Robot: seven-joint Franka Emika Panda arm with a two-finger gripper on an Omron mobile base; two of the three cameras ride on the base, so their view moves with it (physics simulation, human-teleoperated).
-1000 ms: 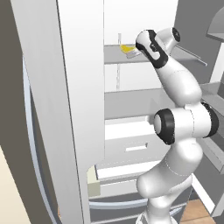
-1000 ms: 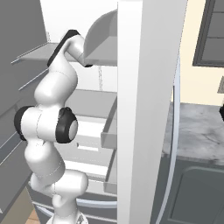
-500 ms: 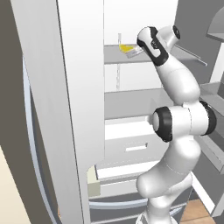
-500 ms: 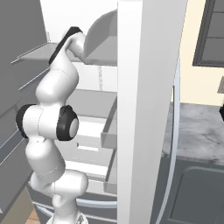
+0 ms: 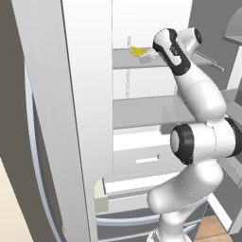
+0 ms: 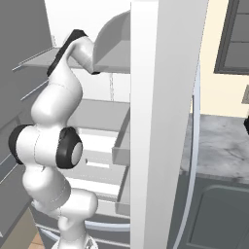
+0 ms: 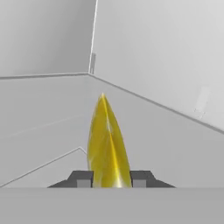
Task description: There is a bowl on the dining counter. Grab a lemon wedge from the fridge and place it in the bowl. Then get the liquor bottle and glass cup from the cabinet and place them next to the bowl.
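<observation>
Gripping one lemon wedge (image 7: 107, 144), one claw (image 7: 109, 178)

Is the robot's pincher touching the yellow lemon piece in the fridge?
Touching. In the hand view the lemon wedge stands between the two dark fingertips, and both press against its sides with no gap, so the gripper is shut on it.

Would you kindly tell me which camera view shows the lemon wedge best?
The hand view: the lemon wedge stands large and centred between the pincer fingertips. In the left base view it is a small yellow sliver on the upper fridge shelf. The right base view adds nothing.
</observation>
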